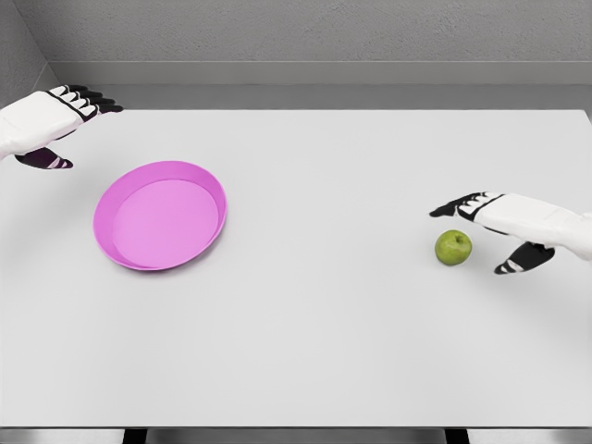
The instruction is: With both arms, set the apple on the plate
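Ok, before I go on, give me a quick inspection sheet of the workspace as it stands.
Surface: white table, flat, no marks seen.
Job's things: green apple on the table at right, upright, not held; pink plate at left, nothing in it.
Clutter: nothing seen.
Hands: right hand open, beside the apple on its right, fingers reaching over it, contact not clear; left hand open, at the far left edge, apart from the plate.
Cables: nothing seen.
Surroundings: grey wall behind the table; dark floor under its near edge.
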Controlling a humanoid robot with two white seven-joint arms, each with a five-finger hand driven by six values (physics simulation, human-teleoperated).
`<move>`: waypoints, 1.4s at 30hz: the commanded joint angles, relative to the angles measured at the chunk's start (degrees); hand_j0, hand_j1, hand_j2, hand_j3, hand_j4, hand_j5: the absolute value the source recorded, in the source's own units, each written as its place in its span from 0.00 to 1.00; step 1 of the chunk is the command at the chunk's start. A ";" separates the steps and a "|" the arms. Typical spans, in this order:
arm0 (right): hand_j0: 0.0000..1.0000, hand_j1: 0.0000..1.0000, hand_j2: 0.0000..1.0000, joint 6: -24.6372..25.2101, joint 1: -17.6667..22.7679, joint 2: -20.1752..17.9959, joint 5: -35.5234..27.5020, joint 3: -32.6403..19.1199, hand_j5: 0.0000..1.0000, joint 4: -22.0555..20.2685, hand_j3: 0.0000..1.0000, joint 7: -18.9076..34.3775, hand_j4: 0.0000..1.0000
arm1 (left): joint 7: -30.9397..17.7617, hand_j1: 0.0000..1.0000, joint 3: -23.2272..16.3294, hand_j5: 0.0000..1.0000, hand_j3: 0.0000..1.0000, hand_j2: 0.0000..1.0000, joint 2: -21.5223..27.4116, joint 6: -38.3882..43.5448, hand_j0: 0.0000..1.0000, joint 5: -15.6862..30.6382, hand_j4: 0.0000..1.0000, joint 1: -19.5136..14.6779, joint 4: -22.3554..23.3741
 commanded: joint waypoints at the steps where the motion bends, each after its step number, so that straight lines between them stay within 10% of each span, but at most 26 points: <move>1: 1.00 1.00 1.00 3.95 -0.09 0.54 -0.25 0.25 1.00 -0.01 1.00 3.25 1.00 | 0.03 1.00 0.09 1.00 1.00 1.00 0.06 0.01 1.00 0.34 1.00 0.00 0.07; 11: 1.00 1.00 1.00 12.74 -11.95 4.94 -0.25 13.70 1.00 1.14 1.00 5.91 1.00 | -0.05 1.00 0.09 1.00 1.00 1.00 0.06 0.01 1.00 0.26 1.00 -0.18 0.33; 23: 1.00 1.00 1.00 13.01 -12.13 4.94 -0.25 14.40 1.00 3.51 1.00 5.91 1.00 | -0.05 1.00 0.09 1.00 1.00 1.00 0.06 0.01 1.00 0.26 1.00 -0.18 0.33; 31: 0.57 0.57 0.57 13.53 -12.04 4.85 -0.25 14.40 0.57 3.51 0.57 5.91 0.57 | -0.14 1.00 0.09 1.00 1.00 1.00 0.06 0.01 1.00 0.17 1.00 0.00 0.33; 42: 0.44 0.44 0.44 13.53 -12.13 4.85 -0.16 14.75 0.44 3.60 0.44 5.91 0.44 | -0.14 1.00 0.09 1.00 1.00 1.00 0.06 0.01 1.00 0.08 1.00 0.09 0.33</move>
